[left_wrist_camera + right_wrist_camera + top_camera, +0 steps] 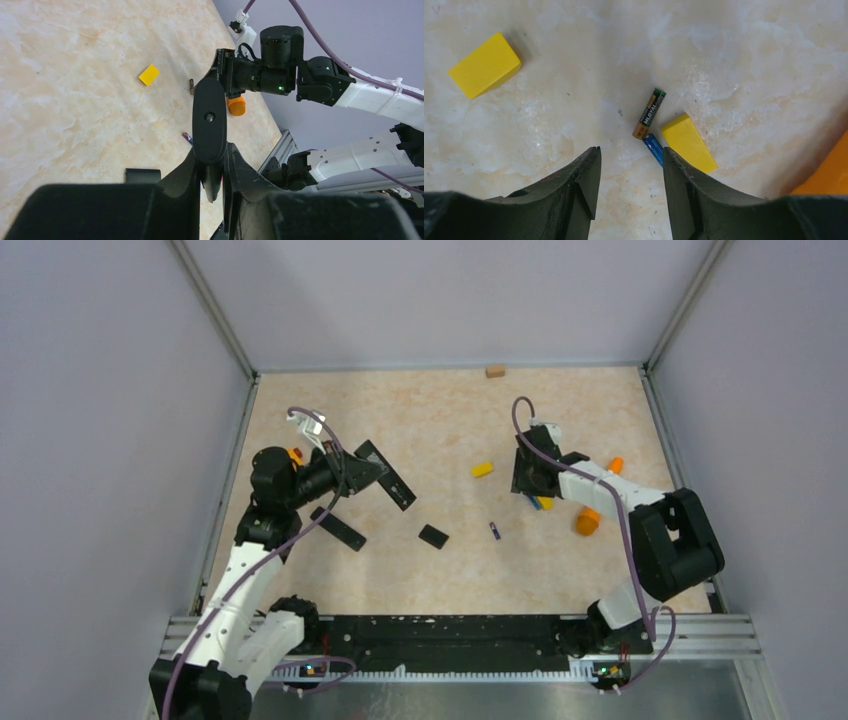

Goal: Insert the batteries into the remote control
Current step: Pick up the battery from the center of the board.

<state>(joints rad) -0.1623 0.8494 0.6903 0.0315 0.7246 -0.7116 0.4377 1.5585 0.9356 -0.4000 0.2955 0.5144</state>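
Note:
My left gripper is shut on the middle of a long black remote and holds it tilted above the table; in the left wrist view the remote stands up between the fingers. My right gripper is open, low over the table, empty. Just ahead of it lie a dark battery with an orange end and a blue battery, the blue one touching the right finger. A purple battery lies alone mid-table and also shows in the left wrist view.
A second long black piece and a small black cover lie below the held remote. Yellow blocks flank the batteries. An orange cone stick lies under the right arm. A brown block sits at the back wall.

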